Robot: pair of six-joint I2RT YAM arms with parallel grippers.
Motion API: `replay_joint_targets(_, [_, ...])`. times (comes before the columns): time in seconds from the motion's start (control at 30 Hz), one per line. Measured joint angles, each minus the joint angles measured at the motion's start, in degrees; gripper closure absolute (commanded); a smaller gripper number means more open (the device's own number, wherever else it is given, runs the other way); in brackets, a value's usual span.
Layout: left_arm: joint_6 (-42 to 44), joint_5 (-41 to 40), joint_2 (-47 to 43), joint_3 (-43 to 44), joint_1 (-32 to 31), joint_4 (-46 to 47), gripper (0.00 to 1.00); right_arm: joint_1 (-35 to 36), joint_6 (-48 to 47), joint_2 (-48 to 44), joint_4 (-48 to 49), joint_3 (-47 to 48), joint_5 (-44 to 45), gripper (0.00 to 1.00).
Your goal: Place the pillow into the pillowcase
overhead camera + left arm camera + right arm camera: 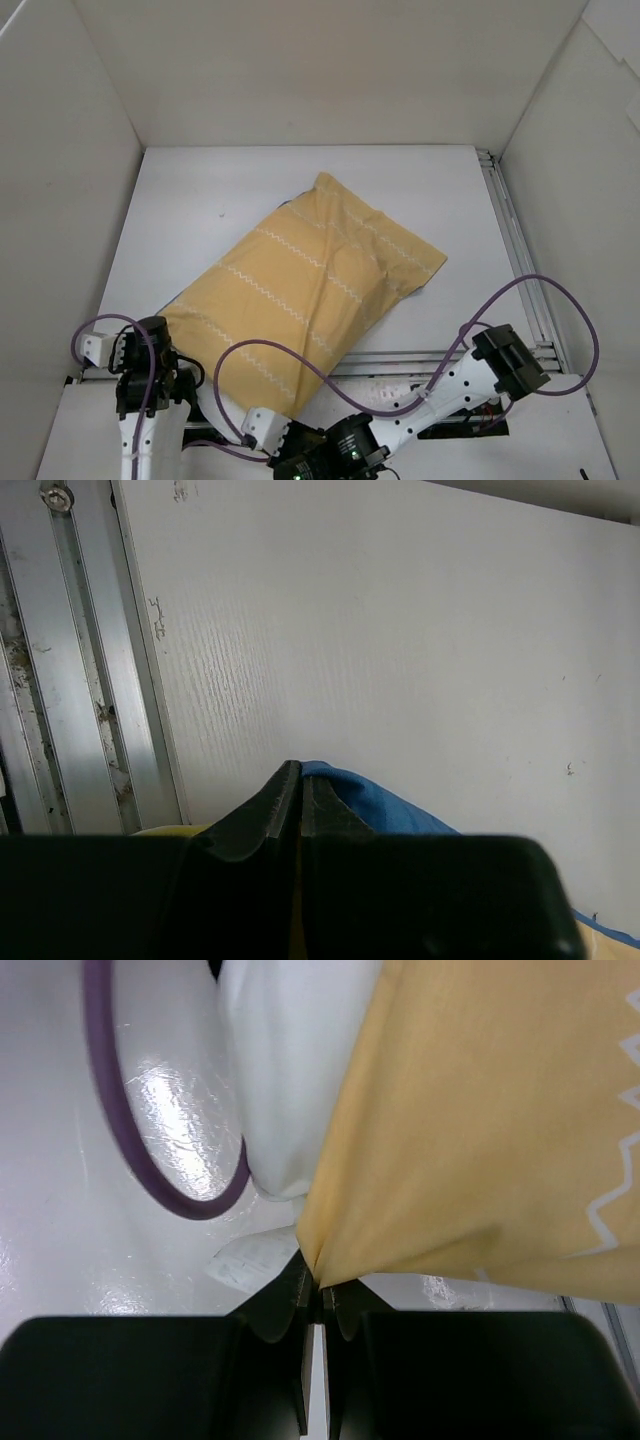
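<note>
**Q:** Where was the pillowcase?

**A:** From overhead I saw the pillowcase [300, 290] lying plump and diagonal on the white counter [200, 200]. Its plain yellow-orange face was up, crossed by white zigzag lines. One corner pointed toward the back wall. The near end reached the front edge, between my two arms.

**Q:** And the pillow?

**A:** I could pick out the pillow [285, 1070] only in the right wrist view. It was a rounded white bulge sticking out beside the edge of the yellow cloth.

**Q:** What was the right end effector doing?

**A:** The right end effector [312, 1278] was pinched tight on a corner of the yellow cloth, which gathered to a point between its fingers. A purple cable [130, 1130] looped over the shiny counter to the left.

**Q:** And the left?

**A:** The left end effector [300, 780] had its fingers pressed together with no gap. A blue part of the pillowcase lay just past the tips, and a sliver of yellow showed at lower left. I could not tell whether any cloth was caught between the fingers. A metal rail [60, 680] ran down the left of that view.
</note>
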Motion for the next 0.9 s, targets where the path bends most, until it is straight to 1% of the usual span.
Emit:
replay_joint_targets(0.2, [0.22, -1.95, 0.68, 4.24, -0.33, -2.67, 1.00, 4.63, -4.66, 8.46, -3.39, 9.94, 1.73, 1.00])
replay_joint_targets(0.37, [-3.39, -2.56, 2.82, 4.76, -0.42, -4.81, 1.00, 5.77, -4.28, 8.55, -4.13, 10.08, 3.96, 1.00])
replay_joint_targets(0.43, [-2.64, -2.80, 2.93, 4.74, -0.42, -4.39, 1.00, 5.55, -3.19, 7.02, -3.91, 8.66, 4.74, 1.00])
replay_joint_targets(0.47, [-0.83, -2.51, 2.93, 4.66, -0.39, -3.21, 1.00, 5.07, -2.51, 5.90, -3.89, 7.65, 4.83, 1.00])
replay_joint_targets(0.53, [5.60, -0.57, 3.23, 3.74, -0.37, 3.21, 1.00, 2.56, -1.38, 3.34, -3.54, 5.51, 4.74, 1.00])
replay_joint_targets(0.6, [13.42, 3.52, 5.60, 2.64, -0.24, 13.00, 1.00, -1.62, -0.72, 0.92, -3.32, 3.85, 4.46, 1.00])
replay_joint_targets(0.67, [19.02, 7.34, 10.82, 2.47, -0.26, 21.68, 1.00, -6.45, -0.87, -1.29, -3.21, 3.17, 4.44, 1.00])
replay_joint_targets(0.7, [21.77, 9.18, 14.80, 2.84, -0.28, 26.27, 1.00, -8.70, -1.07, -2.40, -2.97, 3.10, 4.48, 1.00])
replay_joint_targets(0.77, [26.43, 12.85, 24.20, 5.53, -0.61, 32.39, 1.00, -12.94, -2.03, -4.83, -2.19, 3.04, 4.48, 1.00])
replay_joint_targets(0.9, [34.05, 20.57, 47.87, 20.76, -2.84, 40.59, 1.00, -20.90, -5.33, -10.19, 0.35, 2.91, 2.29, 1.00])
